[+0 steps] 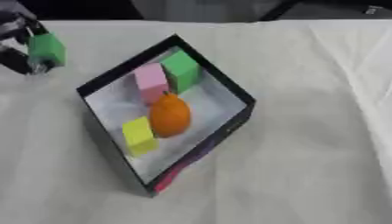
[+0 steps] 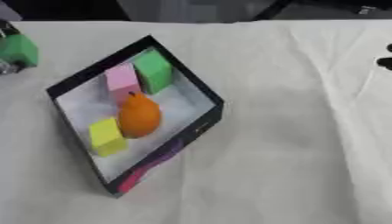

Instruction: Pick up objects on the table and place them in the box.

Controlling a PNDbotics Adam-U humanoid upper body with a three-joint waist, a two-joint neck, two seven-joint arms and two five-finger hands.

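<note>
left eye view shows the left hand (image 1: 19, 41) at the table's (image 1: 306, 131) far left corner, fingers curled round a green block (image 1: 47, 49) held well above the cloth, outside the box (image 1: 229, 124) and near its far left rim. the box sits toward the table's left half, already holding a pink block (image 1: 151, 81), a second green block (image 1: 182, 70), a yellow block (image 1: 138, 135) and an orange fruit (image 1: 169, 116). the held block looks light and stiff, with flat faces that suit a pinch across opposite sides; it seems unlikely to break if dropped in. a dark bit at the right edge of the right eye view may be the right hand (image 2: 385, 61); i cannot tell its fingers.
</note>
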